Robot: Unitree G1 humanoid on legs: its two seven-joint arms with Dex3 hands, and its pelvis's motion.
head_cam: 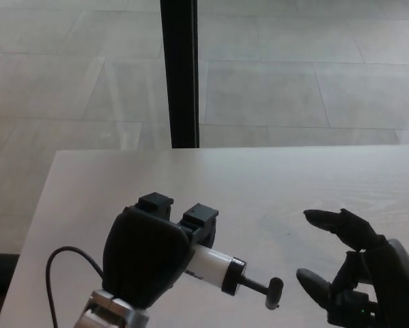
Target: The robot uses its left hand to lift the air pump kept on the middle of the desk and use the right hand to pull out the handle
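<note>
Left hand (149,256) is clamped around the white barrel of the air pump (214,268), holding it above the desk (259,184) with the rod pointing toward the robot's right. Right hand (358,280) holds nothing; its thumb and fingers are spread, just beside the handle (274,292) but not touching it. Procedure: bring the right hand across until the fingers bracket the small black handle at the rod's end, then close firmly. Pull straight along the rod's axis, away from the barrel. Keep the left grip fixed, since the barrel would likely slide with the pull.
</note>
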